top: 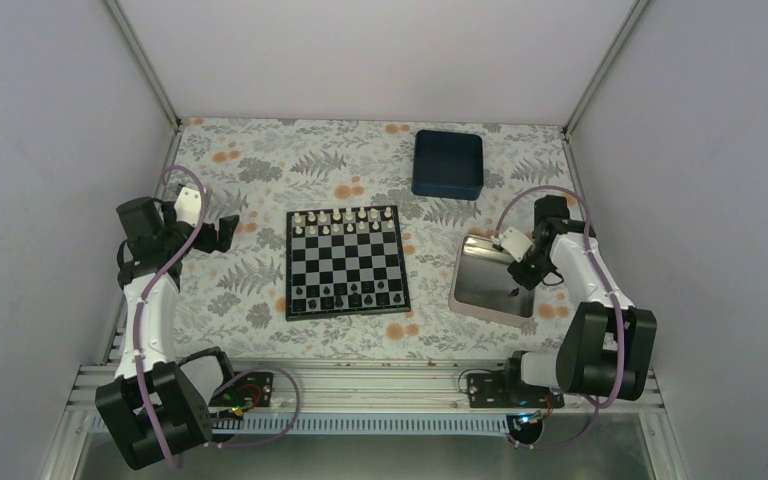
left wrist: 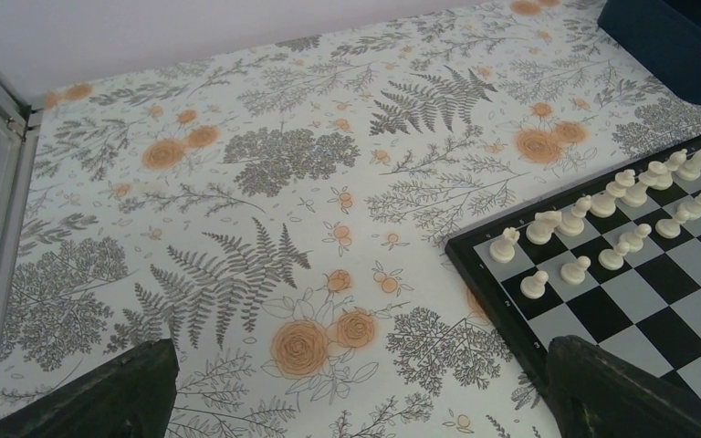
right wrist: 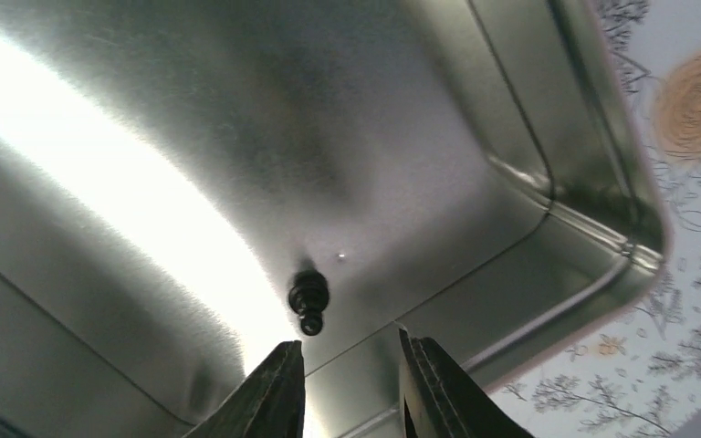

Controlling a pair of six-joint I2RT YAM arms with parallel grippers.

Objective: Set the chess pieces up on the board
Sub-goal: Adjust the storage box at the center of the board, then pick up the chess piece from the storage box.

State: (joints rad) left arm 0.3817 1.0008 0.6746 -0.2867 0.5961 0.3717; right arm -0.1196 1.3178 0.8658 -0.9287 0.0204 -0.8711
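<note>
The board (top: 345, 262) lies mid-table with white pieces on its far rows and several black chess pieces (top: 345, 294) on its near rows. One black piece (right wrist: 309, 298) lies in the silver tray (right wrist: 548, 137), seen from above near the tray's near right corner (top: 513, 292). My right gripper (right wrist: 347, 360) is open and empty, low over the tray, its tips just short of that piece; in the top view it (top: 521, 278) hangs over the tray. My left gripper (top: 226, 230) is open and empty, left of the board. Its wrist view (left wrist: 356, 401) shows the board's far left corner (left wrist: 488, 274).
A dark blue square tray (top: 447, 163) sits at the back right, also in the left wrist view (left wrist: 675, 36). The silver tray's rim (top: 465, 300) stands right of the board. A floral cloth (top: 250, 160) covers the table. Metal frame posts stand at the back corners.
</note>
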